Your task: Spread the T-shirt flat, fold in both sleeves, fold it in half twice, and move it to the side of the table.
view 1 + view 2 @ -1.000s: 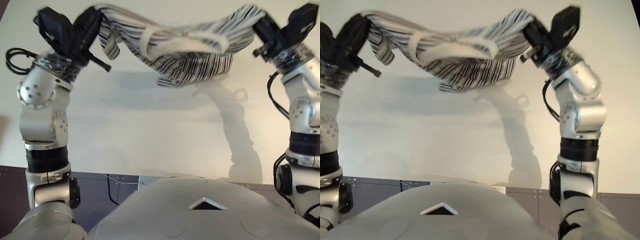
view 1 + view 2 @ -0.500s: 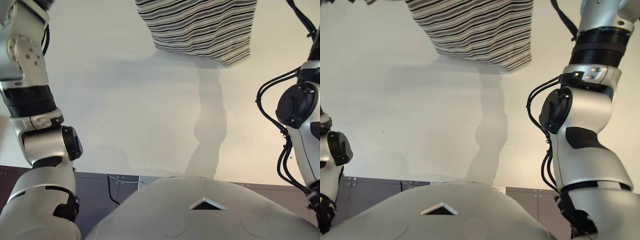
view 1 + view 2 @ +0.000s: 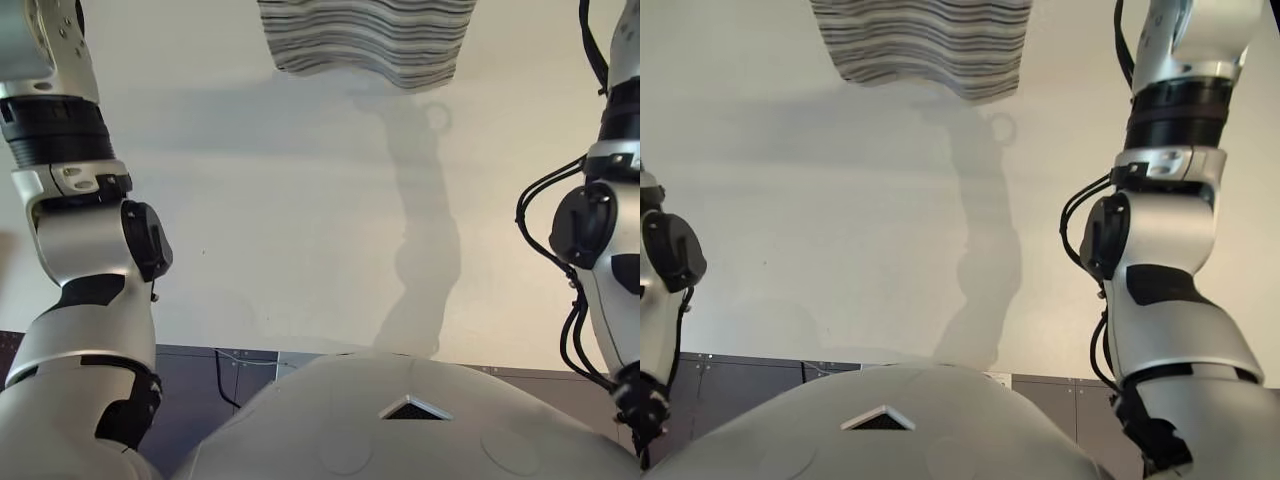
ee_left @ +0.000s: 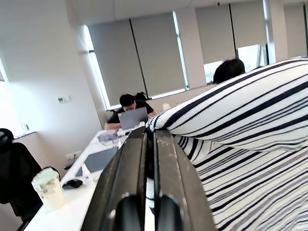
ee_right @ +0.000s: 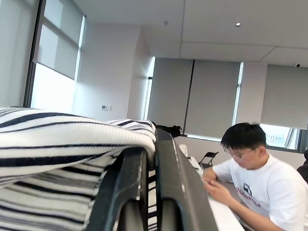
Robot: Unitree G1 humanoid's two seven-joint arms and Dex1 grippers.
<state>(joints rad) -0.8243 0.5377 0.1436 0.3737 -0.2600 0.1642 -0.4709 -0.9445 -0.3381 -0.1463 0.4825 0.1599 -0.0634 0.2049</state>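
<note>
The black-and-white striped T-shirt [image 3: 370, 35] hangs in the air above the far part of the white table [image 3: 300, 230], its lower hem showing at the top of the eye views. Both arms are raised high, left arm [image 3: 70, 160] and right arm [image 3: 1175, 200] rising out of the top of the views. In the left wrist view my left gripper [image 4: 150, 139] is shut on the striped cloth [image 4: 250, 144]. In the right wrist view my right gripper [image 5: 150, 139] is shut on another part of the shirt [image 5: 57, 144], which drapes over its fingers.
The table's near edge [image 3: 250, 345] runs just in front of me, with a dark panel below it. The shirt casts a shadow [image 3: 420, 220] on the tabletop. An office room with desks shows behind the grippers.
Both arms have lifted the shirt from a bunched sag just above the table to high up; now only its hem shows, higher than half a second ago.
</note>
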